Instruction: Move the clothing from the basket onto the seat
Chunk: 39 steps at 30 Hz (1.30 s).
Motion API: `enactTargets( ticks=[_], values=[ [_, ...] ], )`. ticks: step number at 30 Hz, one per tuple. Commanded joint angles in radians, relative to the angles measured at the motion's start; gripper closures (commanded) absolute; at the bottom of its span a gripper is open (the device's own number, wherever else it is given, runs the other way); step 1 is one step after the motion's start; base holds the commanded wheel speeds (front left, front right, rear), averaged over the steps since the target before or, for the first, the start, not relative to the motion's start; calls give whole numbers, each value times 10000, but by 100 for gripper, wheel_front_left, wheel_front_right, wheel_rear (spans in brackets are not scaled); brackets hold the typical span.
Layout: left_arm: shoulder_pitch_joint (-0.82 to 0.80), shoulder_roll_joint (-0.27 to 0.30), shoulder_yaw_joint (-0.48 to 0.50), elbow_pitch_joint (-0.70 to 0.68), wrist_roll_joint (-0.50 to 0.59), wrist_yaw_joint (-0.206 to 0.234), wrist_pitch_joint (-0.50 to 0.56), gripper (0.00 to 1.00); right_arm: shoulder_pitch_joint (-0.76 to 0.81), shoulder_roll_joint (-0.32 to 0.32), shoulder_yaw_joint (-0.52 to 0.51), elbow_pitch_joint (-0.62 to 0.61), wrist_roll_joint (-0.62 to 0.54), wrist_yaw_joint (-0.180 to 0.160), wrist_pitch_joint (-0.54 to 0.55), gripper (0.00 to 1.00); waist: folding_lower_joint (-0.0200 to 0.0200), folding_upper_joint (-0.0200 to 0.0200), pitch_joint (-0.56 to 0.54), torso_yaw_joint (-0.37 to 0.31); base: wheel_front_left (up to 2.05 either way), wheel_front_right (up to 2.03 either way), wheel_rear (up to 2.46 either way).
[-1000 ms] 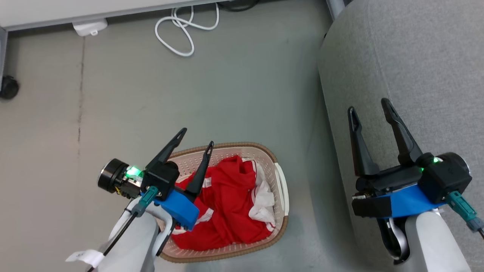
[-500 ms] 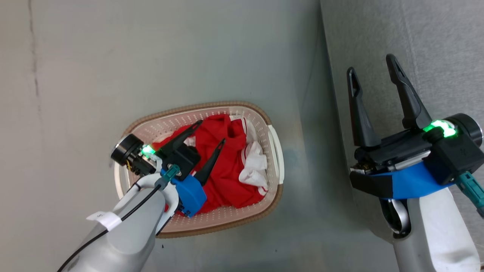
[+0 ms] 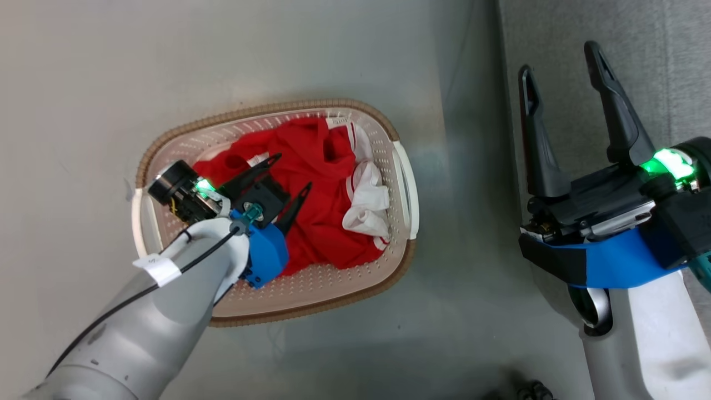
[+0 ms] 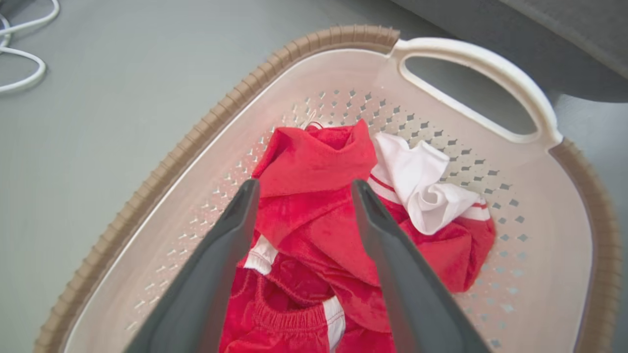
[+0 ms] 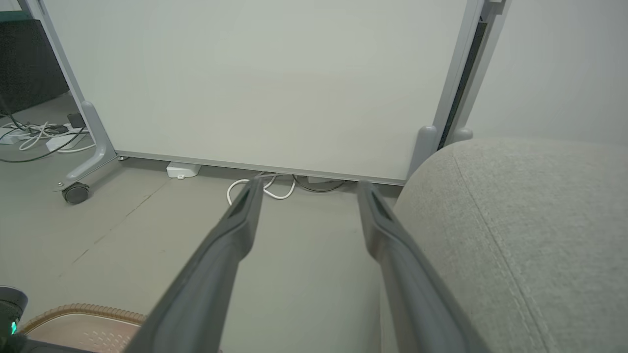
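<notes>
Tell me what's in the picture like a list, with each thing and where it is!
clothing: red with white trim, bunched up inside the basket
basket: cream with a brown rim, on the floor, to the left of the seat
seat: grey fabric, on the robot's right
left gripper: open, above the basket, fingers still short of the clothing
right gripper: open, holding nothing, by the seat's edge
job: not yet done, clothing not on the seat
</notes>
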Motion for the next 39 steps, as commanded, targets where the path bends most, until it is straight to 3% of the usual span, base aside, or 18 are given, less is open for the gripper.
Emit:
enactTargets(
  ticks=[1,10,15,29,39],
  values=[
    [-260,12,-138,214,-97,-4,-28,0,-207,-39,13,-109,-29,4,-35,0,-1,0,219,107,0,0,0],
    [-1147,-291,-2285,2299,-654,-4,221,0,-270,-37,154,-497,-216,4,-35,0,-1,0,977,173,0,0,0],
    [-1418,-292,-2909,2824,-621,-4,718,0,-252,-37,170,-648,-314,4,-35,0,-1,0,1309,132,0,0,0],
    [-2195,-403,-3141,3362,1143,-5,1645,0,129,-38,221,-1378,-630,4,-35,0,-1,0,2260,66,0,0,0],
    [-1921,-587,-3143,3451,1288,-5,1995,0,524,-38,186,-1766,-768,4,-35,0,-1,0,2490,54,0,0,0]
  ],
)
